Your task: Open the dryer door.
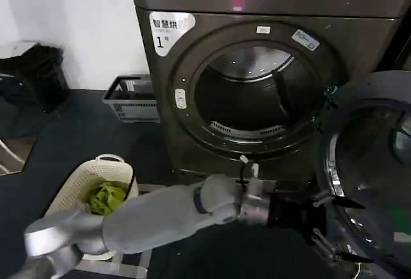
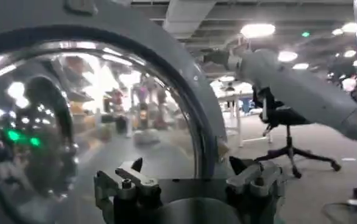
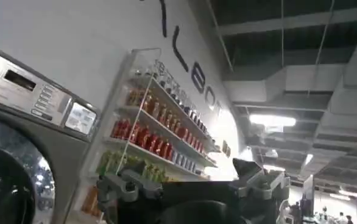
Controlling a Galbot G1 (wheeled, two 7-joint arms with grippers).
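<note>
The dryer door (image 1: pixel 372 157) stands swung wide open to the right of the bronze-grey dryer (image 1: pixel 168 33). The dark drum opening (image 1: pixel 257 92) is bare. My left arm reaches across the front of the machine, and my left gripper (image 1: pixel 343 231) is open at the door's lower inner edge. In the left wrist view, the door's grey rim and chrome ring (image 2: pixel 206 140) run between the spread fingers of the left gripper (image 2: pixel 186 165). My right gripper (image 3: pixel 181 173) is open, holds nothing, and points up towards a wall of shelves.
A cream laundry basket (image 1: pixel 96 192) with green cloth sits on the dark floor at the front left. A grey crate (image 1: pixel 131 99) stands against the wall beside the dryer. A neighbouring machine's round door (image 3: pixel 8 176) and stocked shelves (image 3: pixel 154 134) are in the right wrist view.
</note>
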